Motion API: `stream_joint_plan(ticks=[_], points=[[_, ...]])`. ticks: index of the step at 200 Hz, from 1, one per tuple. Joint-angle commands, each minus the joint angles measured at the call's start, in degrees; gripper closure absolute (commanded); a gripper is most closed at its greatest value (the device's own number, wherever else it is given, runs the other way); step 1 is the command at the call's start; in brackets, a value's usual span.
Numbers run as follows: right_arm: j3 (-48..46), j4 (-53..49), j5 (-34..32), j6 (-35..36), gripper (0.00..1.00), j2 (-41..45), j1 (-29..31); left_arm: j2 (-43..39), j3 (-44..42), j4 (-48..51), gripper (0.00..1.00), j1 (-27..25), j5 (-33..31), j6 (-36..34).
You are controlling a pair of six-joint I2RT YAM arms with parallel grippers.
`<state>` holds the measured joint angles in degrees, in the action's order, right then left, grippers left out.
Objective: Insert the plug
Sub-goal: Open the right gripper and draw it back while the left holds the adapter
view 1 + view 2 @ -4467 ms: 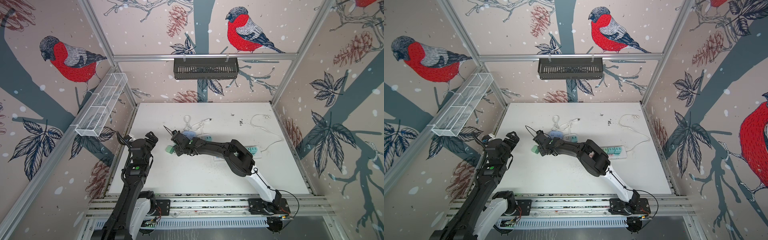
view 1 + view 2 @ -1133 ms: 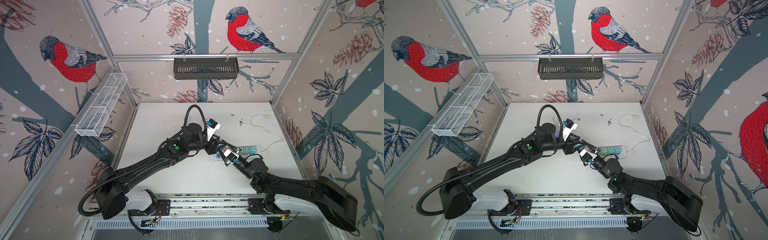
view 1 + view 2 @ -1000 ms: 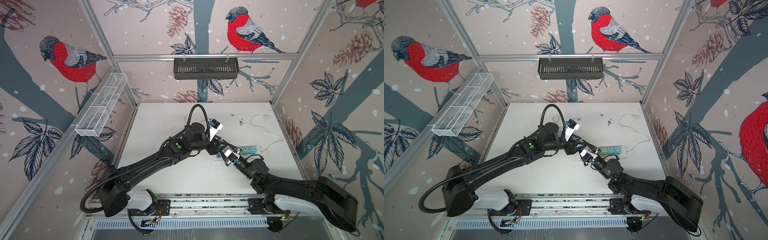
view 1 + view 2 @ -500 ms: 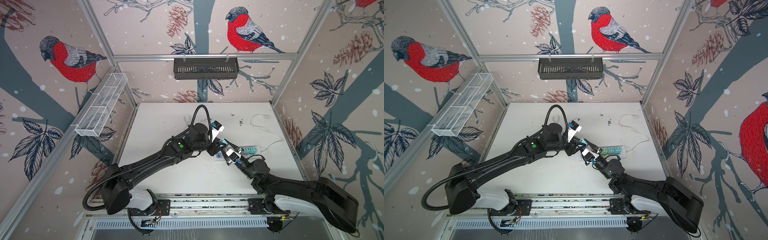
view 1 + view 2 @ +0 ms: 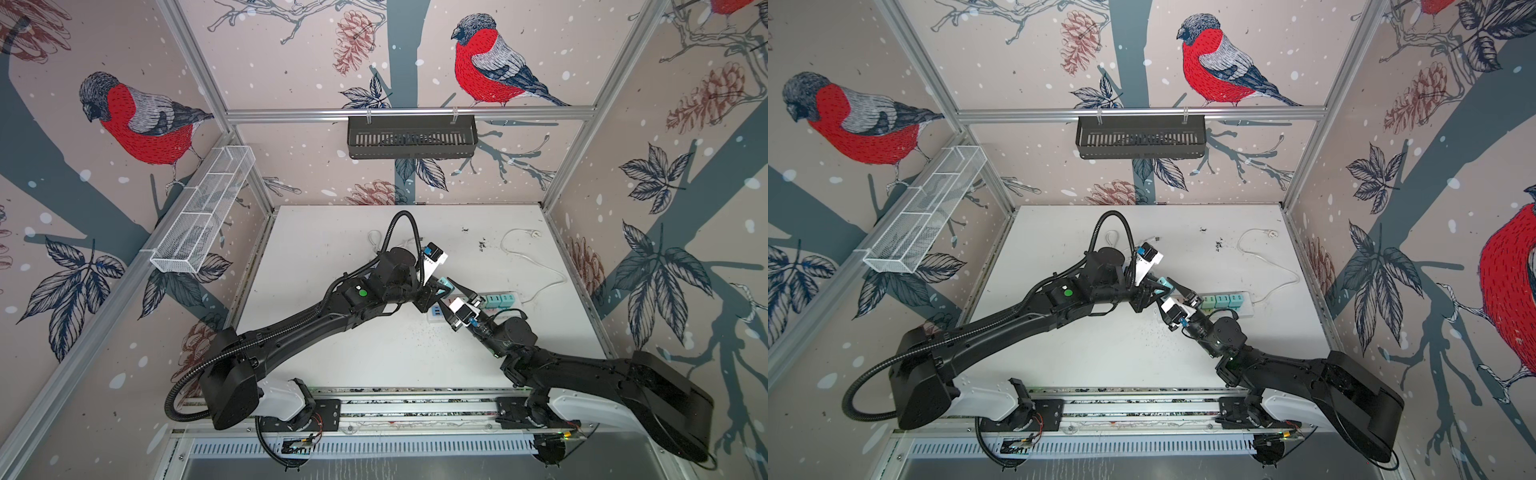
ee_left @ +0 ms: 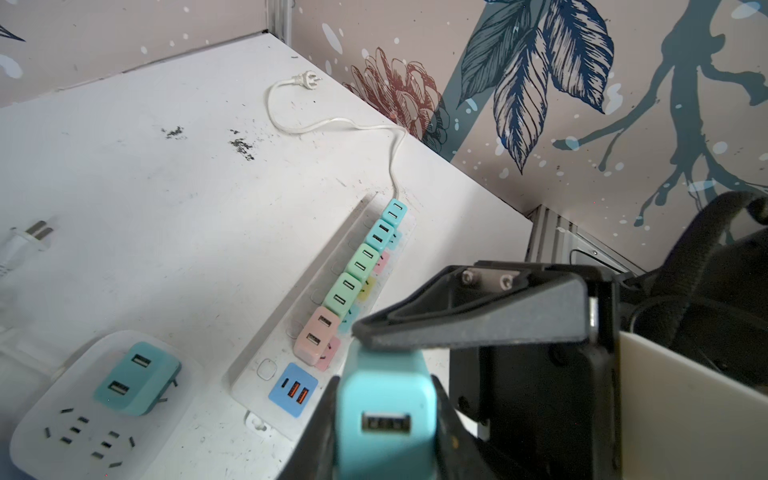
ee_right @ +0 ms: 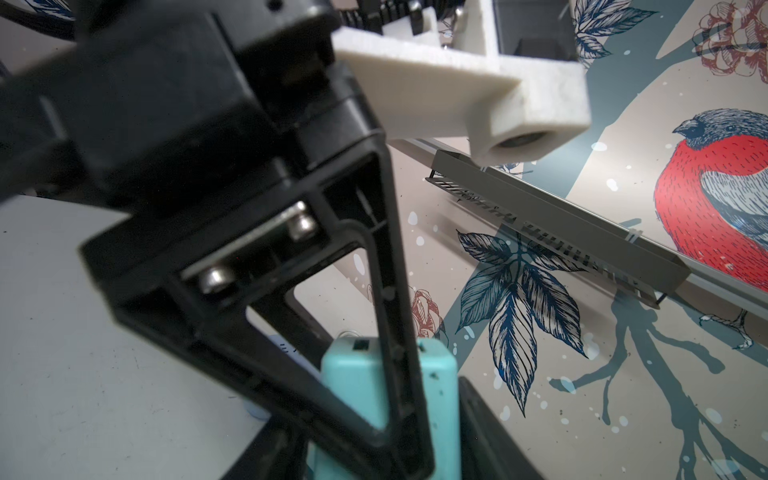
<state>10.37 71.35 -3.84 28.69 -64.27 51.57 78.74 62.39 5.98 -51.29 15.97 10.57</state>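
In both top views the two arms meet a little right of centre over the white table (image 5: 332, 249). The teal plug (image 5: 444, 283) sits between them, just left of the long power strip (image 5: 434, 311). The left gripper (image 5: 439, 286) reaches in from the left and the right gripper (image 5: 1170, 296) from the lower right. Both are on the same plug, so I read this as a pass from one arm to the other.

In the left wrist view the plug fills the bottom centre, its USB port facing the lens. The left gripper's dark fingers (image 6: 320, 436) are clamped tight on its sides. One finger of the right gripper lies across its top, touching it. The strip runs up the middle with a row of adapters. At lower left is a rounded socket block (image 6: 50, 415) with bare slots and a second adapter (image 6: 135, 378) sitting squarely on it.

In the right wrist view the plug is at bottom centre, half hidden by a left finger. The right gripper's jaws flank it, but I cannot tell whether they are pressing on it.

Next, I judge, the right arm must back clear. The left must then turn the prongs down over a free socket; which one, I cannot say.
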Motion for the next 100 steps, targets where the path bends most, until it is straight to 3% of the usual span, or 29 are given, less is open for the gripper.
stream_joint_plan(ticks=[1, 5, 43, 63, 84, 100], points=[[-0.2, 4.2, -0.5, -0.3, 0.04, -0.7, 0.0, -2.0, -1.2, -1.9, 1.00, 0.0, -8.8, -0.6], [-0.1, 4.3, -0.7, -0.3, 0.00, -1.0, 0.1, -2.4, -1.6, -2.1, 1.00, 0.1, -10.6, -0.5], [1.0, 3.5, -5.5, -1.5, 0.00, -1.8, 0.0, -8.1, -6.8, -4.7, 1.00, 0.3, -25.6, -1.9], [2.0, 1.7, -8.5, -3.2, 0.00, -1.0, -0.1, -11.7, -10.8, -7.9, 1.00, 0.4, -27.8, -6.4], [5.6, -6.8, -12.4, -6.9, 0.00, 0.1, -1.1, -14.7, -13.3, -9.1, 1.00, 0.4, -29.0, -10.9], [7.3, -11.5, -14.2, -10.0, 0.00, 0.3, -2.9, -16.0, -12.7, -7.8, 1.00, 0.4, -35.0, -11.7]])
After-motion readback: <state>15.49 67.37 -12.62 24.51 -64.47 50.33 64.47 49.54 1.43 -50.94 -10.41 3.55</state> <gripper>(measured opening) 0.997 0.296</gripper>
